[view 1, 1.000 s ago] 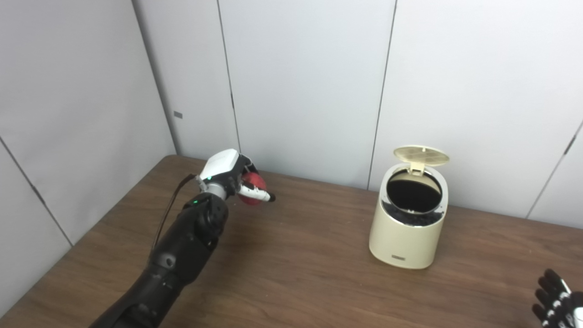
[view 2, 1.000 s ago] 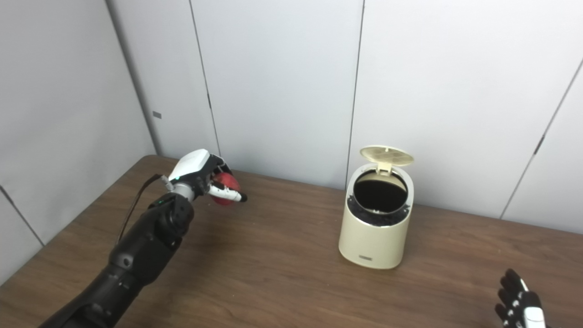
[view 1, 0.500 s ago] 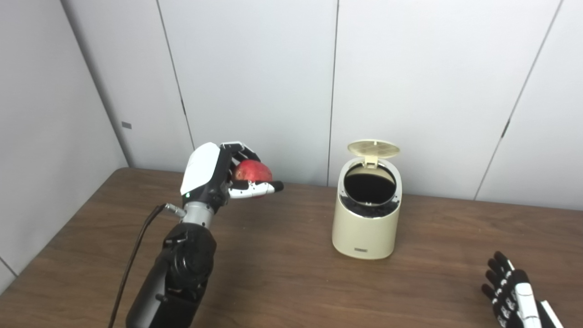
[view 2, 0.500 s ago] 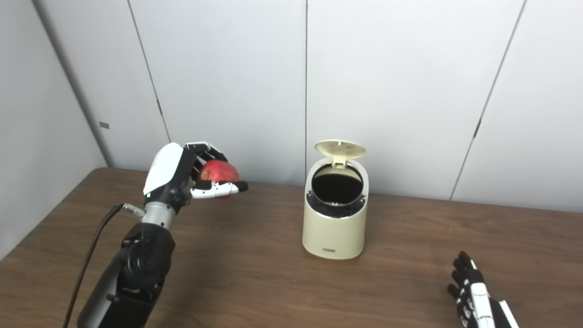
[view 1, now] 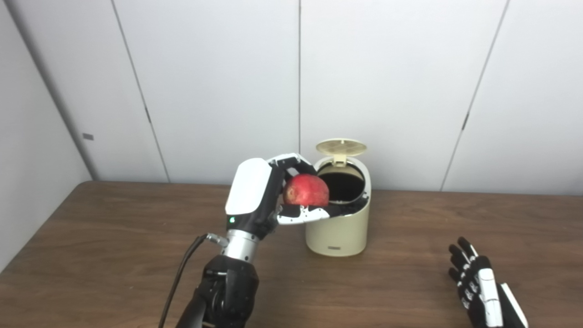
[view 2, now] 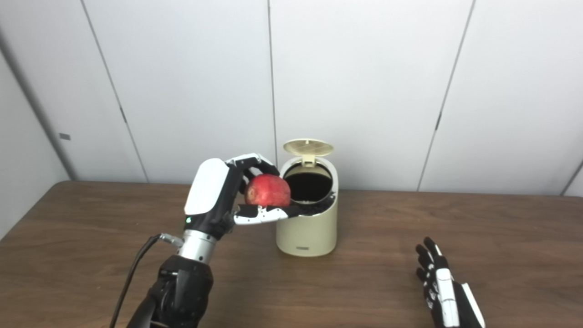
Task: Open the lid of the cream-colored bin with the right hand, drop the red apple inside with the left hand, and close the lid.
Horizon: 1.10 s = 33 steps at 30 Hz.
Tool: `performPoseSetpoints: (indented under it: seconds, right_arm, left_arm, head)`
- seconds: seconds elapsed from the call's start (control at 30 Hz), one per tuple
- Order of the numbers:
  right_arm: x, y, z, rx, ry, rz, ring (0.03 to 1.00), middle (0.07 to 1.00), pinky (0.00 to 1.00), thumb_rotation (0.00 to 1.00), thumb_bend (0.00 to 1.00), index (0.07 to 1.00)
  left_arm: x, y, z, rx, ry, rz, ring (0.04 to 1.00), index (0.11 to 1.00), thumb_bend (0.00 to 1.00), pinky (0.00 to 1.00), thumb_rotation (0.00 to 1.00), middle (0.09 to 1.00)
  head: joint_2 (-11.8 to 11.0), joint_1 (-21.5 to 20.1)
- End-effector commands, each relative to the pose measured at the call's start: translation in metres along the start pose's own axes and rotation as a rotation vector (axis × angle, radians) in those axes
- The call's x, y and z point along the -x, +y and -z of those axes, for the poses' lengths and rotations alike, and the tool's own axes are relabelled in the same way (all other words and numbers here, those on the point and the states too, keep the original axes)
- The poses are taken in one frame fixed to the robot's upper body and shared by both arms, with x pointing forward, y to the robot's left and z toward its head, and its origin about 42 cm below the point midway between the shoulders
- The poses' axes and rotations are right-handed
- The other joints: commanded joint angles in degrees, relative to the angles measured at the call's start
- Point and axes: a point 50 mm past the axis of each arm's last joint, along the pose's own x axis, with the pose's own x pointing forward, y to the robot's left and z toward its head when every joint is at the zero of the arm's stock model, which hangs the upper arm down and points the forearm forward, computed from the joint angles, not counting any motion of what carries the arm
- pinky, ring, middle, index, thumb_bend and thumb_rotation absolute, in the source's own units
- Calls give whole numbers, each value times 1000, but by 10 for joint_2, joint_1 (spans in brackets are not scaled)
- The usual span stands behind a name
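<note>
Left hand [view 1: 264,196] is raised above the surface [view 1: 114,255] with its fingers [view 1: 291,160] curled over the red apple [view 1: 306,191] and its thumb [view 1: 305,213] stretched out underneath, so the fruit is gripped between them. It hangs just beside the cream-colored bin [view 1: 339,228], on the bin's left, level with the opening; the thumb tip reaches across the near rim. The lid [view 1: 341,146] stands tipped up and back on its hinge at the rear of the bin, showing its ribbed underside, and the mouth below it is dark. Nothing lies between the apple and the opening.

Right hand [view 2: 439,284] rests low over the surface well apart from the bin, to its right, palm facing left, fingers spread and holding nothing. A black cable [view 1: 180,278] runs from the left wrist down toward the bottom edge. Pale wall panels [view 1: 387,82] rise straight behind the brown wood-grain surface.

Part of the bin's left side and rim is hidden behind the hand and apple. Inside, the bin is too dark to make out; only a dark liner edge shows at the rim. A small label low on the bin's front cannot be read. Both forearms are cut off at the bottom of the views.

The apple is deep red, round, slightly mottled with a paler patch on its left side.
</note>
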Motion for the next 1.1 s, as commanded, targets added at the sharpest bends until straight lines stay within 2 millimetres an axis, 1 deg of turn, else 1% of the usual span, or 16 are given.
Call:
performPoseSetpoints:
  seconds: [0.0, 0.1, 0.2, 0.27, 0.4, 0.5, 0.73, 0.83, 0.97, 1.07]
  right_arm:
    - [-7, 2, -12, 5, -84, -2, 992, 961, 999, 1000, 577, 971]
    - [-9, 1, -12, 1, -92, 5, 992, 960, 998, 1000, 564, 971]
    - [-10, 0, -11, 14, -94, 11, 989, 956, 993, 1000, 574, 965]
    - [-10, -1, -10, 20, -97, 12, 992, 959, 998, 1000, 581, 969]
    - [-8, -2, -11, 19, -102, 16, 991, 957, 994, 1000, 591, 969]
    - [-9, -1, -11, 16, -106, 14, 990, 958, 993, 1000, 588, 969]
    - [-9, -3, -9, 23, -100, 16, 991, 952, 1000, 1000, 585, 965]
    - [-10, -6, -7, 27, -101, 16, 993, 953, 1000, 1000, 590, 971]
    - [-10, -4, -9, 18, -101, 14, 985, 947, 1000, 1000, 591, 970]
    - [-11, -6, -8, 22, -102, 15, 985, 946, 1000, 1000, 588, 969]
  left_arm:
    - [-14, 5, -13, 6, -66, -79, 449, 474, 466, 312, 0, 582]
    - [-19, -3, -17, 40, -75, -90, 452, 468, 472, 355, 0, 561]
    - [-27, -14, -22, 73, -81, -101, 439, 479, 469, 334, 0, 568]
    - [-33, -20, -26, 88, -91, -115, 425, 481, 469, 344, 0, 568]
    - [-45, -28, -31, 113, -120, -132, 422, 477, 473, 391, 0, 555]
    - [-51, -31, -30, 121, -137, -143, 422, 476, 475, 416, 0, 545]
    - [-59, -38, -17, 114, -140, -154, 421, 475, 475, 420, 0, 546]
    - [-62, -40, -10, 92, -134, -155, 417, 475, 473, 405, 0, 554]
    - [-65, -43, 1, 69, -146, -143, 415, 480, 470, 378, 0, 567]
    - [-67, -46, 9, 38, -164, -142, 427, 472, 472, 405, 0, 567]
  head:
    - [-2, -5]
    - [-7, -13]
    - [-10, -21]
    - [-9, -23]
    - [-8, -23]
    - [-8, -22]
    - [-9, -21]
    - [-9, -21]
    - [-5, -13]
    - [-5, -13]
